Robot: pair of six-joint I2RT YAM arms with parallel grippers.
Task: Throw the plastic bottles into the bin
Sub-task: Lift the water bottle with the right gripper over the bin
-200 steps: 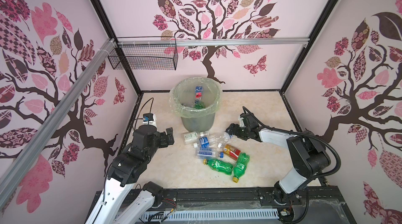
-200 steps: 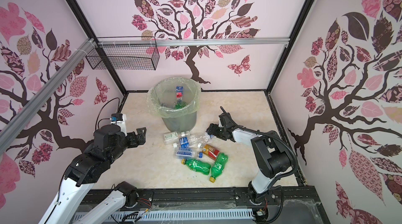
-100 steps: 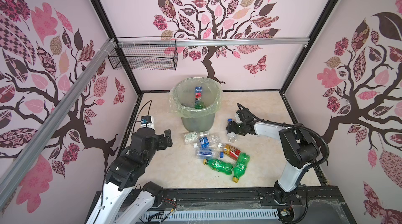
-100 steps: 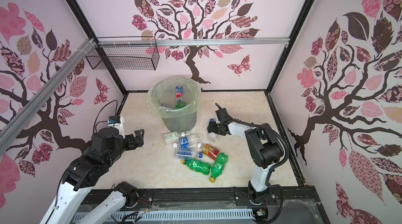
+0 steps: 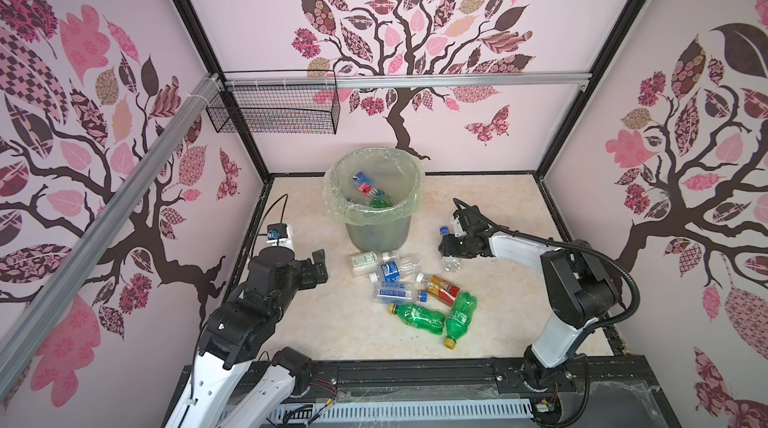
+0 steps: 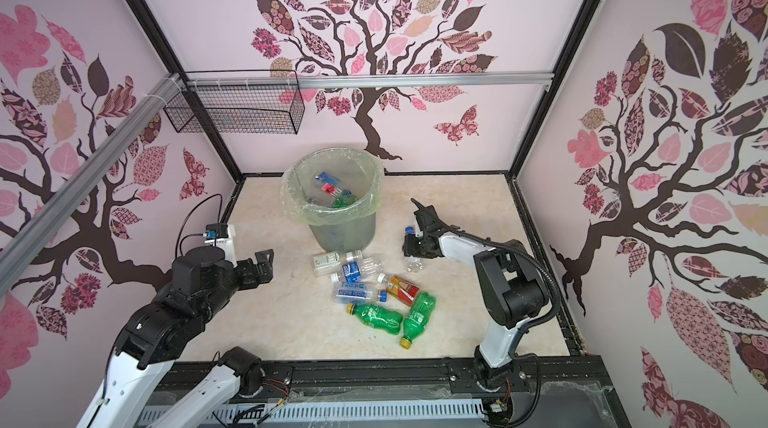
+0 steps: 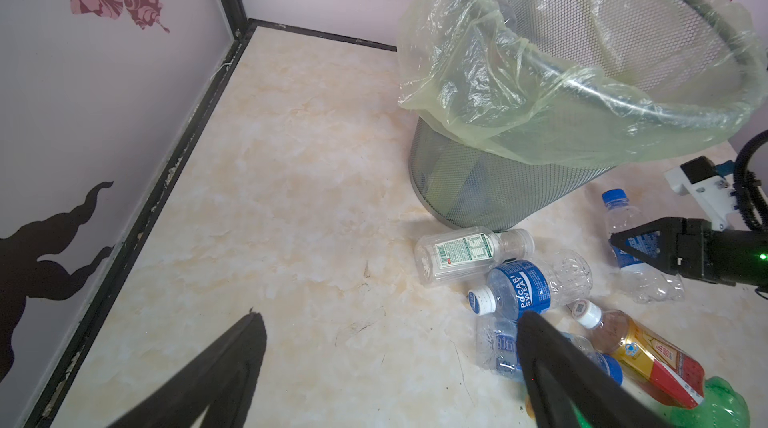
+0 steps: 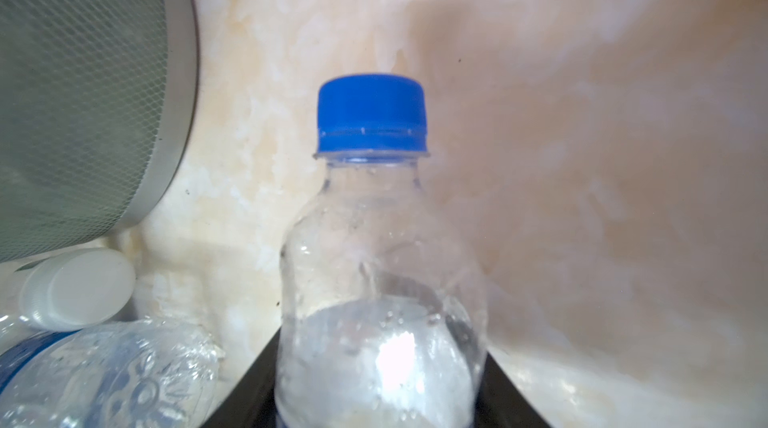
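My right gripper (image 5: 451,246) (image 6: 416,248) is shut on a clear blue-capped bottle (image 8: 374,239) just right of the bin (image 5: 374,234) (image 6: 345,234). The bottle's cap (image 5: 444,231) points toward the back wall. The round bag-lined bin holds several bottles (image 5: 365,191). On the floor in front of it lie a white-labelled bottle (image 5: 363,259), two blue-labelled ones (image 5: 392,270) (image 5: 395,293), an amber red-labelled one (image 5: 442,289) and two green ones (image 5: 417,316) (image 5: 459,318). My left gripper (image 5: 318,268) (image 7: 390,318) hangs open left of the pile, holding nothing.
A black wire-mesh basket (image 5: 274,110) hangs from the rail on the back wall, above and left of the bin. Patterned walls close in three sides. A black frame rail (image 5: 415,372) runs along the front edge of the floor.
My right gripper has closed on the blue-capped bottle beside the bin. The left arm has drawn back a little toward the left wall, still open.
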